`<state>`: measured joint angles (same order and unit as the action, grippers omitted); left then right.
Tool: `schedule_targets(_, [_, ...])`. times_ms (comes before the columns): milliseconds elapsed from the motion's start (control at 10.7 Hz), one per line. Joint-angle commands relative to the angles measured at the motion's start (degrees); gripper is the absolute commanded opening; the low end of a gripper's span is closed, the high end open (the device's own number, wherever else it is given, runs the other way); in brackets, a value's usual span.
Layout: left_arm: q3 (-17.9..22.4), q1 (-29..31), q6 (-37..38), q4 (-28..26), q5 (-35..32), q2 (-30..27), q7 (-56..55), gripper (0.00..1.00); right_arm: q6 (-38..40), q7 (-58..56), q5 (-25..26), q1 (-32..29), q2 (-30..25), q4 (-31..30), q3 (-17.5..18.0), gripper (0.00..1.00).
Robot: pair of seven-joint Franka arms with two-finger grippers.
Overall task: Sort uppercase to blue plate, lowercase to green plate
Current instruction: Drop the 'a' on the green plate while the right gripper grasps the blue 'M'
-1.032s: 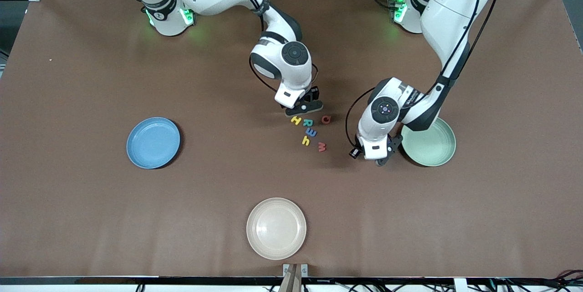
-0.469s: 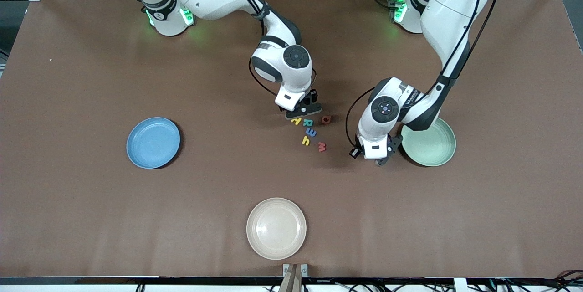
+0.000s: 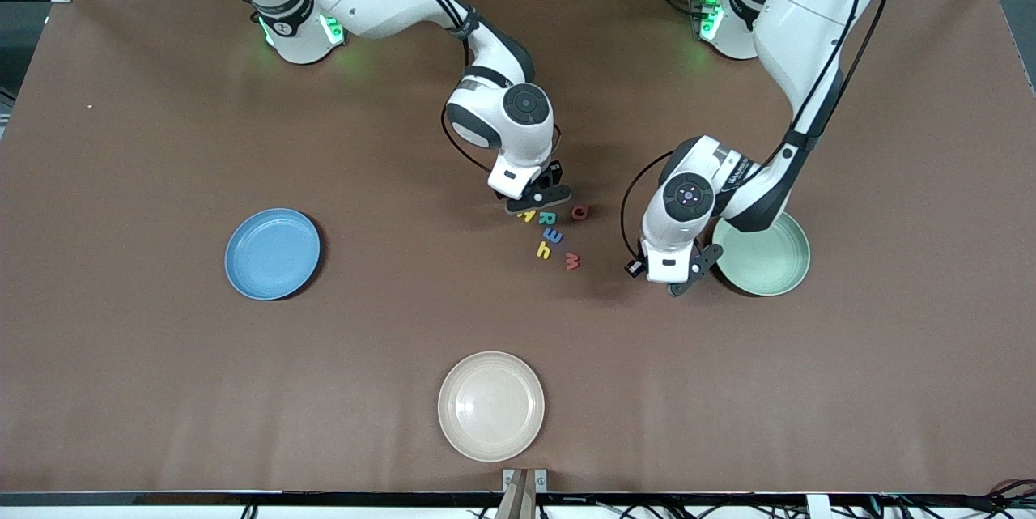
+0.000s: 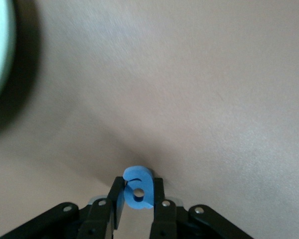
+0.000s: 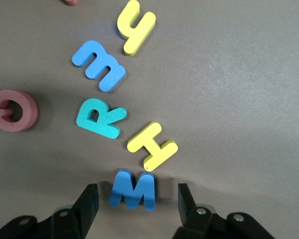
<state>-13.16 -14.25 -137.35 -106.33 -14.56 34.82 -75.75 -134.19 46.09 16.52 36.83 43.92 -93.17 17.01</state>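
The right hand (image 3: 538, 197) hides the blue W (image 5: 133, 189) from the front, its fingers spread around it. The left hand (image 4: 138, 204) pinches the blue a (image 4: 138, 186) beside the green plate (image 3: 769, 260).

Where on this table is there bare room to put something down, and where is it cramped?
Bare tabletop lies between the blue plate and cream plate. It is crowded mid-table: the letters cluster under the right hand, the left hand holding the blue a beside the green plate.
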Motion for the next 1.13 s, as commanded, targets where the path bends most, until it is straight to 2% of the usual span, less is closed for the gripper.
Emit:
schedule_targets(0, [-0.3, 1.4, 5.4, -1.5, -1.6, -4.5, 5.8, 0.10, 0.0, 1.5, 1.3, -0.4, 0.8, 0.9, 0.4, 0.73])
schedule_targets(188, [-0.4, 3.7, 8.1, -4.3, -1.4, -8.5, 13.7, 0.09, -0.1, 1.5, 1.1, -0.4, 0.8, 1.0, 0.4, 0.70])
schedule_targets(563, [-0.5, 12.7, 8.0, -14.8, -1.4, -17.5, 34.1, 0.09, -0.8, 2.2, 0.9, -0.4, 1.4, 0.9, 0.3, 0.66])
schedule_targets(844, [-0.6, 18.4, 6.1, -17.5, -1.2, -18.9, 41.7, 0.11, -0.8, 2.5, 0.8, -0.4, 1.5, 0.8, 0.3, 0.63])
schedule_targets(938, [-0.6, 18.6, 5.9, -17.4, -0.7, -18.7, 41.6, 0.21, -0.7, 2.4, 0.8, -0.4, 1.5, 0.9, 0.3, 0.53])
schedule_targets(1032, [-0.6, 18.6, 5.9, -17.3, -0.4, -18.7, 41.6, 0.31, -0.7, 2.3, 0.9, -0.4, 1.5, 0.9, 0.3, 0.37])
